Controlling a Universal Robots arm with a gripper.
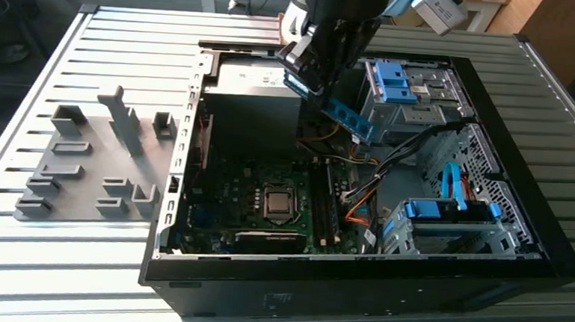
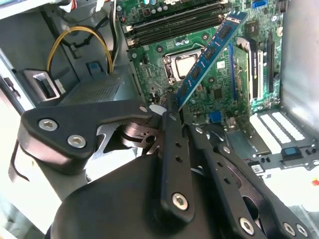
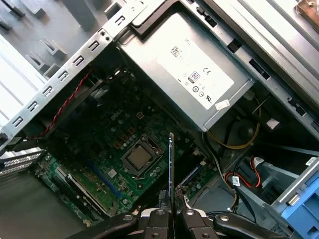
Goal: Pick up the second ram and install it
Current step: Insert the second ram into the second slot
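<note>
- While the exterior view shows the open computer case [image 1: 480, 277] lying on the slatted worktop [image 1: 21, 264], the pick-up looks done: the tool [image 1: 308, 76] hangs over the case's inside with the second ram [image 1: 343, 113] clamped in it, the blue strip slanting down towards the exterior view's right, in the air above the power-supply box [image 1: 253, 75] and the green board [image 1: 255, 200]
- On the exterior view's left, the grey fixture tray [image 1: 77, 170] sits well apart from the tool, with no blue strip visible on it
- What is left, as I judge it, is the installing itself: the strip is clear of the board and not seated in any slot
- In the second wrist view, the tool [image 2: 172, 107] is clenched on the second ram nearer its middle, and one end of the strip reaches out tilted over the processor socket [image 2: 180, 64]
- Beyond the strip there, the long dark memory slots [image 2: 174, 25] lie near the board's edge; whether one is already filled I cannot tell
- In the first wrist view, the tool [image 3: 170, 211] is closed tight on the second ram [image 3: 171, 164], seen edge-on as a thin upright line
- Past the strip's free end lie the board and its socket [image 3: 139, 157], with the power-supply box [image 3: 189, 74] further off; the strip touches neither
</note>
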